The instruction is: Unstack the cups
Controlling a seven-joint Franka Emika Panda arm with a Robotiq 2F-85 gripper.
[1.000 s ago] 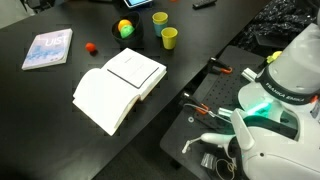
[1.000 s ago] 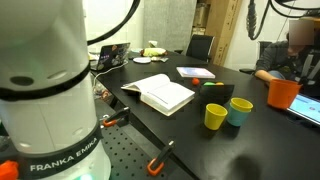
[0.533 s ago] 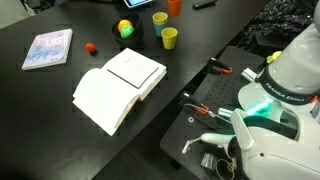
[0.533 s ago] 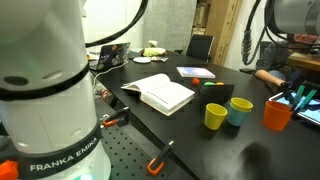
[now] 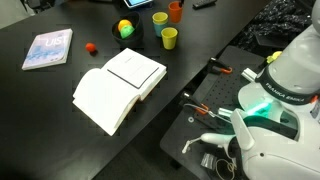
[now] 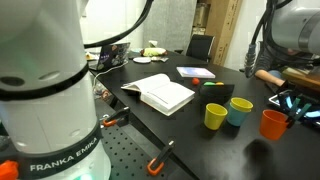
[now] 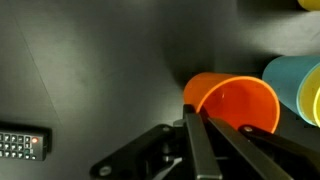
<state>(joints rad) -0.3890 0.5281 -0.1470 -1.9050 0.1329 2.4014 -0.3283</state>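
Observation:
The orange cup (image 7: 236,104) is held by its rim in my gripper (image 7: 203,124), one finger inside the cup and one outside. In both exterior views the orange cup (image 6: 273,123) (image 5: 175,12) is low over the black table, beside the blue cup (image 6: 240,110) (image 5: 160,19). The yellow-green cup (image 6: 215,116) (image 5: 169,38) stands apart next to the blue one. Both stand upright and separate. In the wrist view the blue cup (image 7: 288,78) is just right of the orange one.
An open white book (image 5: 120,85) lies mid-table. A black bowl with an orange and a green ball (image 5: 125,28), a small red object (image 5: 90,47) and a thin booklet (image 5: 48,48) lie nearby. A remote (image 7: 22,143) lies on the table. The robot base (image 5: 275,95) and tools are at the table's edge.
The gripper has come down with the orange cup, from up in the air to just over the table beside the blue cup. The other cups have not moved.

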